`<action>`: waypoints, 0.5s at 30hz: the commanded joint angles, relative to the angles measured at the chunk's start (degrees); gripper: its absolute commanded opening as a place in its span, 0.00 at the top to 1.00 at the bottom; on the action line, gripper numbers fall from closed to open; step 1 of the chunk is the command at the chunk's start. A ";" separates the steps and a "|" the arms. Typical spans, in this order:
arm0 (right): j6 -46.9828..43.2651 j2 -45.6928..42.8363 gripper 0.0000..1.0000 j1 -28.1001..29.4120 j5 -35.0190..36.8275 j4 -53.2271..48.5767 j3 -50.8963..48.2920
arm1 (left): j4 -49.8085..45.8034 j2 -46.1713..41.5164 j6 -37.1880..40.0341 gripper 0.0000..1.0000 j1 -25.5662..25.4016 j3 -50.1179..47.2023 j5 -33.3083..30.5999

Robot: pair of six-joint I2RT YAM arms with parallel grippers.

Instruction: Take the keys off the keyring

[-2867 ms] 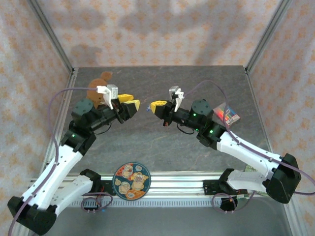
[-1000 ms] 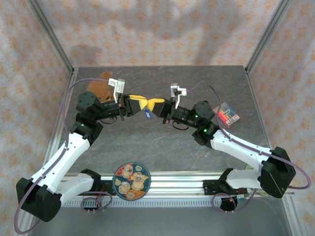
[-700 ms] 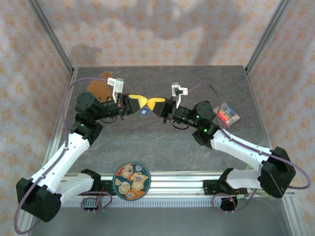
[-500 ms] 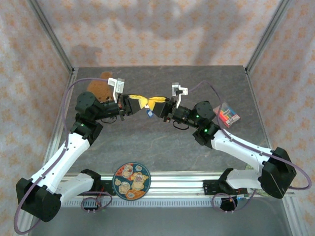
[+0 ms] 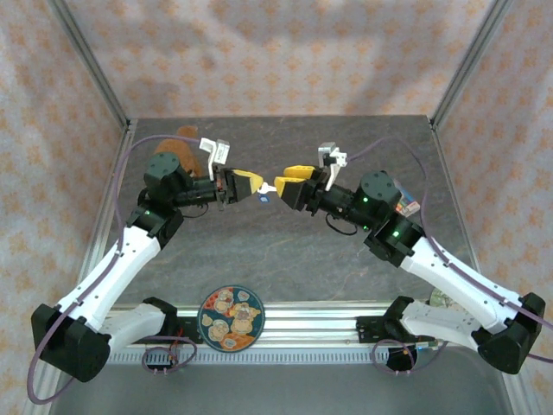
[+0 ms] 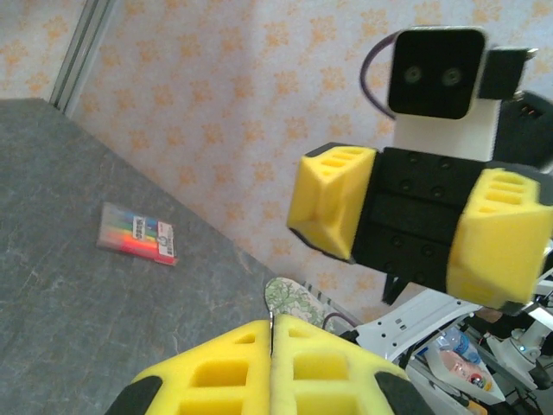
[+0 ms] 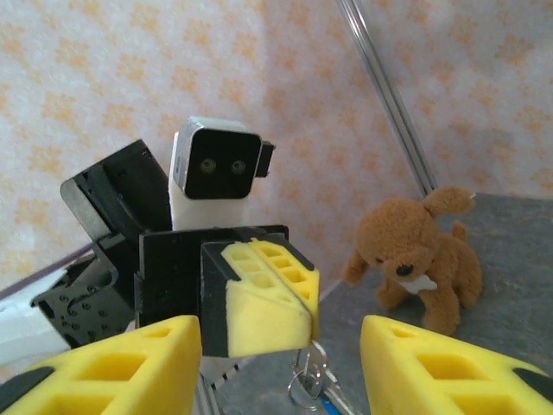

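From above, we see the left claw (image 5: 251, 182) and the right claw (image 5: 292, 179) meet nose to nose over the middle of the surface (image 5: 285, 259), with a pale-and-blue speck between them that is too small to read there; the right wrist view resolves it: the keyring (image 7: 302, 379), a thin silvery wire loop, hangs just beneath the left claw's yellow foam pads (image 7: 259, 303), and the keys (image 7: 324, 393) dangle from it with a touch of blue; the left claw is clamped on the keyring's top, its pads pressed flat together in its own wrist view; that same view faces the right claw, whose blocky, ribbed fingers stand well apart and hold nothing.

The right wrist view also shows the whole of a brown plush dog (image 7: 415, 259), which from above sits half hidden behind the left arm at 10 o'clock; the left wrist view shows a flat box (image 6: 138, 233) with rainbow stripes, at 3 o'clock from above; a round plate (image 5: 231, 318) printed with cartoon figures lies at 6 o'clock.

The surface is dark grey and mottled like stone; the walls (image 5: 285, 52) are pale with orange flowers; aluminium posts (image 5: 86, 60) frame the corners.
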 commanded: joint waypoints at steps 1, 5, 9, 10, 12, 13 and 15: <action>-4.78 0.05 0.43 -0.35 -3.93 -10.28 2.77 | -0.19 -0.01 1.72 1.00 0.22 2.91 0.76; -4.77 0.97 0.41 -0.78 -8.33 -10.14 2.50 | 1.55 0.17 0.23 1.00 0.21 3.25 1.71; -3.24 2.84 0.41 -0.79 -11.48 -7.72 2.42 | 3.17 -0.08 -1.35 1.00 0.22 2.99 2.61; -2.82 3.15 0.41 -0.78 -12.01 -7.04 2.30 | 3.10 -0.24 -1.40 1.00 0.19 2.92 2.75; -1.69 3.69 0.41 -0.78 -13.51 -4.59 2.15 | 3.10 -0.44 -1.53 1.00 0.14 2.91 3.03; -1.36 4.01 0.42 -0.78 -13.97 -3.95 2.29 | 3.19 -0.53 -1.53 1.00 0.13 2.88 3.20; -1.10 4.89 0.43 -0.78 -14.17 -3.76 2.97 | 3.41 -0.76 -1.56 1.00 0.13 2.74 3.32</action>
